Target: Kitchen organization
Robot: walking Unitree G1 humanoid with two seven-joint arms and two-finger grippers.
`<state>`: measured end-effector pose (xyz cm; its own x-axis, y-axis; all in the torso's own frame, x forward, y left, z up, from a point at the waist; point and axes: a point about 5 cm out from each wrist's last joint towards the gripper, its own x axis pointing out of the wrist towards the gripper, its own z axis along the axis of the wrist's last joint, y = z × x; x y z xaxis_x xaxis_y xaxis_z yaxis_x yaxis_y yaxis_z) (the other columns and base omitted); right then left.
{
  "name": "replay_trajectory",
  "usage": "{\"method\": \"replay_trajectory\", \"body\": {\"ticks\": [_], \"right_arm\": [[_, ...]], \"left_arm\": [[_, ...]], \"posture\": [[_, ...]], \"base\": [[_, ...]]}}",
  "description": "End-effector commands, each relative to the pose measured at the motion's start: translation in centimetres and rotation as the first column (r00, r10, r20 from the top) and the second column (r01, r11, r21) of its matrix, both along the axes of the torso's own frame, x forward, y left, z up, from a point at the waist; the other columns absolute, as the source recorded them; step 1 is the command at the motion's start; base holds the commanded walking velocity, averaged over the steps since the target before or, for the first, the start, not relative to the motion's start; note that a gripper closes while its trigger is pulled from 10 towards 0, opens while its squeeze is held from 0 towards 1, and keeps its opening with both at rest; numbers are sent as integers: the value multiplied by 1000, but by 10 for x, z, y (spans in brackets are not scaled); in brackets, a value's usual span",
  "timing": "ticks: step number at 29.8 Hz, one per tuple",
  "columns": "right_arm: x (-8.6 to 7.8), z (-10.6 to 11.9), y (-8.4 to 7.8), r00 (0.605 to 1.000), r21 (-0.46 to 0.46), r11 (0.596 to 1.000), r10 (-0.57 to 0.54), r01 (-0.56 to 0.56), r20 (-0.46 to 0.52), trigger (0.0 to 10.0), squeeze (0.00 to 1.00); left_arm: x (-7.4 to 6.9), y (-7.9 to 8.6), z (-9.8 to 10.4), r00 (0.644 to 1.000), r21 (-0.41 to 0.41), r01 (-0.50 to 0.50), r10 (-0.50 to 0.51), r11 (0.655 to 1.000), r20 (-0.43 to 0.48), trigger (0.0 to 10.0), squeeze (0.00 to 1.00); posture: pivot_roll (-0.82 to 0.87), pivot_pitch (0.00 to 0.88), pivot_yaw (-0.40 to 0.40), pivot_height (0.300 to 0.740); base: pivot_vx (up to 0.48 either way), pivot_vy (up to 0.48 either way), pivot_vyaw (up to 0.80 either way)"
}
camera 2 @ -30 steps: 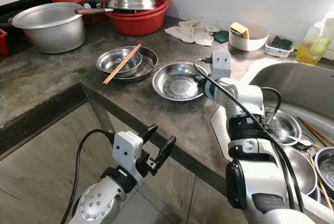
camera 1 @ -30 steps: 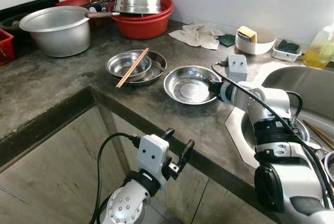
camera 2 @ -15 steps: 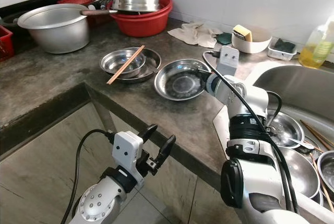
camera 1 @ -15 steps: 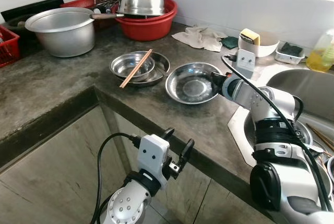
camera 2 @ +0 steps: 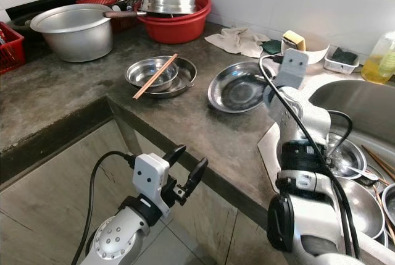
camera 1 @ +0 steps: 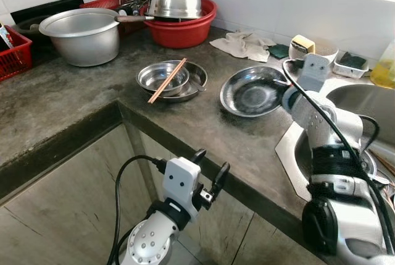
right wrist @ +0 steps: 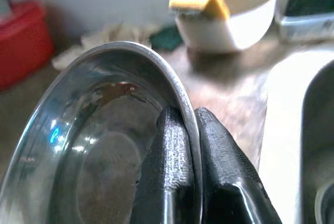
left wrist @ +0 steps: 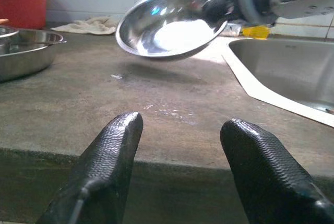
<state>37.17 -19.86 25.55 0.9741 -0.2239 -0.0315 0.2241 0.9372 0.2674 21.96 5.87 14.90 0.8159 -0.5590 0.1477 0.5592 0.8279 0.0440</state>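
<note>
Two black fingers of the right gripper (right wrist: pixel 189 130) pinch the rim of a steel bowl (camera 1: pixel 252 92), holding it tilted just above the countertop (camera 1: pixel 74 98), beside the sink (camera 1: pixel 370 101).

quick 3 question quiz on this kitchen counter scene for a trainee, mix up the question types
1. True or false: the right gripper is shut on the rim of the steel bowl.
2. Multiple choice: the chopsticks lie across A) the red basin B) the stacked steel dishes C) the sink.
3. Fill in: by the left wrist view, the held bowl is ___ the counter, casting a shadow below.

Key: 1 true. 2 B. 3 lifted off. The left gripper hangs open by the counter edge.
</note>
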Motion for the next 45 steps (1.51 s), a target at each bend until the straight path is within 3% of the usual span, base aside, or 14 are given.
{"method": "replay_trajectory", "body": {"ticks": [1,4,5,7,8,14,18,26,38,45], "right_arm": [[-12,24,13,988,-70,997,33,-23,153,0,0],[-30,23,30,975,-157,986,88,-56,204,0,0],[-42,17,38,969,-206,976,114,-68,220,10000,0],[-47,15,42,964,-220,972,130,-79,231,10000,0],[-60,7,46,955,-268,961,146,-74,257,10000,0],[-80,-9,48,952,-338,939,154,-58,264,10000,0],[-88,-11,47,952,-327,945,128,-32,278,10000,0],[-91,-5,44,945,-320,947,89,19,316,10000,0],[-99,-7,47,947,-352,936,96,19,306,10000,0],[-96,-5,48,944,-362,932,113,7,309,10000,0]], "left_arm": [[1,3,4,1000,10,-23,23,1000,19,10000,0],[2,3,6,999,4,-23,23,1000,26,10000,0],[3,2,7,999,4,-22,22,1000,28,10000,0],[3,2,7,999,3,-22,22,1000,28,10000,0],[4,2,7,999,2,-22,22,1000,28,10000,0],[4,1,7,1000,1,-16,16,1000,25,10000,0],[4,1,6,1000,4,-10,10,1000,22,10000,0],[5,0,7,1000,8,-4,4,1000,24,10000,0],[6,0,5,999,66,1,-4,998,39,10000,0],[9,3,5,999,60,-30,28,998,33,10000,0]], "posture": [[103,91,-17,740],[103,93,-17,740],[98,93,-11,740],[98,93,-11,740],[92,92,-8,740],[89,92,-5,740],[84,91,3,740],[83,90,7,740],[79,92,16,740],[86,84,11,740]], "base": [[0,0,0],[0,0,0],[0,0,0],[0,0,0],[0,0,0],[0,60,0],[0,480,-788],[0,464,-798],[79,-89,-796],[90,-103,-793]]}}
